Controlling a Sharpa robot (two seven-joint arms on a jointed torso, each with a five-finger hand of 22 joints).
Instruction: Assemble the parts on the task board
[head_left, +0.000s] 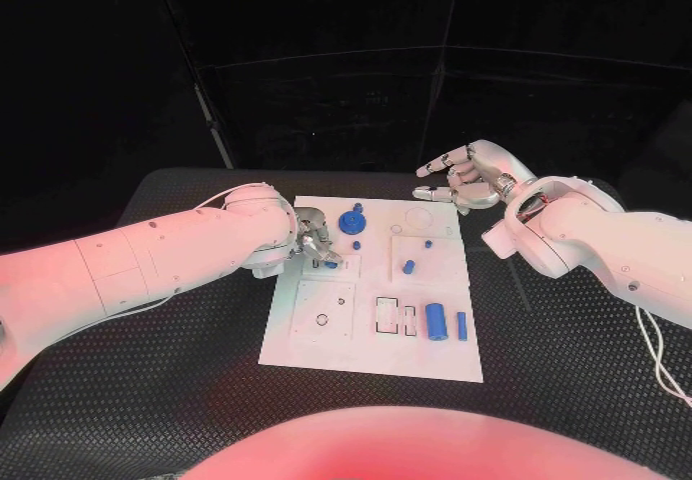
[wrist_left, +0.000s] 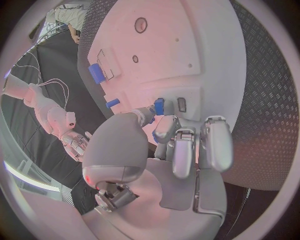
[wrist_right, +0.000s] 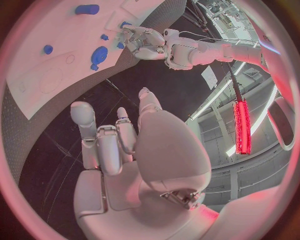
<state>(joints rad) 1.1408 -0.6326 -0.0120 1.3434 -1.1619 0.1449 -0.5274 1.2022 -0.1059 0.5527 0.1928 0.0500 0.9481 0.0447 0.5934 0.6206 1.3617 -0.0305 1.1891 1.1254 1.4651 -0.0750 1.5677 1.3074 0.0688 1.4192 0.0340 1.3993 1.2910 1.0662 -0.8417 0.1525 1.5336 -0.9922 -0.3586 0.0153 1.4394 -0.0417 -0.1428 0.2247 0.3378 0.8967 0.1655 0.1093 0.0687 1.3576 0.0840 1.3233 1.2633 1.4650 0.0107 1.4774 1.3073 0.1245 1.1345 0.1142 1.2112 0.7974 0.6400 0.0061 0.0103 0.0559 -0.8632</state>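
The white task board (head_left: 335, 345) lies in the middle of the frame in the head view, on the black bench (head_left: 173, 400). The left hand (head_left: 315, 245) sits over the board's upper left part, fingers bent down onto the plate. In the left wrist view its fingertips (wrist_left: 164, 131) are next to a small blue part (wrist_left: 159, 106) that stands by a dark slot in the board.

Just to the right of that hand in the head view stands a round blue gear-like part (head_left: 356, 220), with a small blue peg (head_left: 356, 245) below it. Near the centre of the board lie a short blue pin (head_left: 410, 266) and a tiny blue stud (head_left: 428, 242). Toward the board's lower right sit a thick blue cylinder (head_left: 436, 321) and, beside it to the right, a slim blue bar (head_left: 462, 325).

The right hand (head_left: 462, 178) hovers in the upper right of the frame, off the board's upper right corner and above the bench. Its fingers are apart and loosely curved, with nothing in them; the right wrist view shows the same, the fingers (wrist_right: 115, 142) clear of the board.
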